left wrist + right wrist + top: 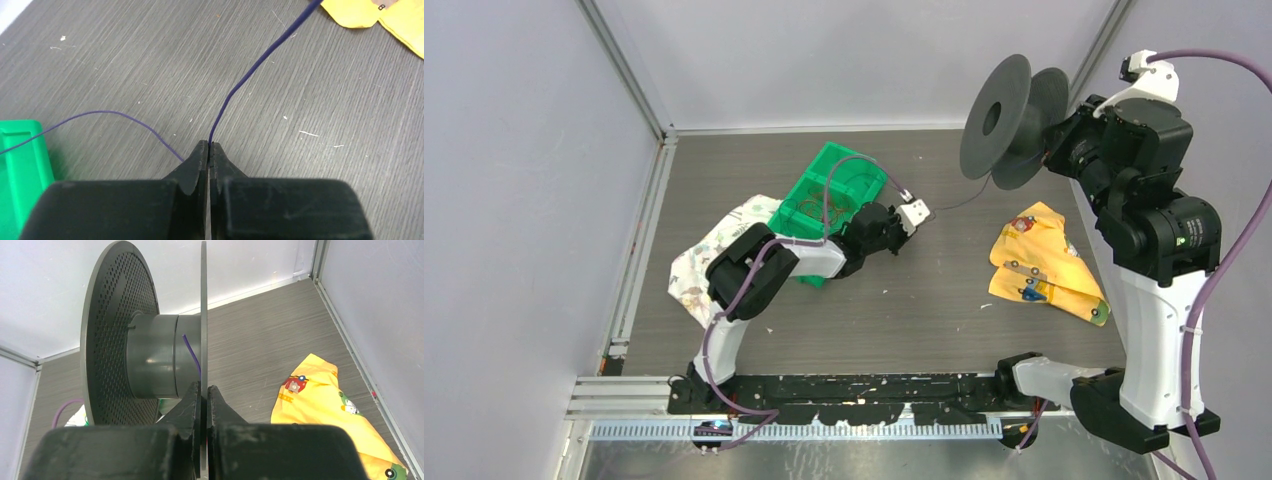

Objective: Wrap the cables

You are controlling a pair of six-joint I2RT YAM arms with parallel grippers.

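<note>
On the tabletop (pixel 904 310) the bin (pixel 829 185) sits left of centre, partly on the left cloth (pixel 699 265). Just right of it the left arm's fingers (pixel 197 165) pinch a cable (pixel 250 75) that runs right and back to the spool (pixel 1004 120), raised over the far right; the right cloth (pixel 1039 265) lies before it

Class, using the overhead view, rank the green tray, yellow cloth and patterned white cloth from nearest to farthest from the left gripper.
1. Green tray, just left of the left gripper.
2. Yellow cloth, to its right.
3. Patterned white cloth, far left.
</note>
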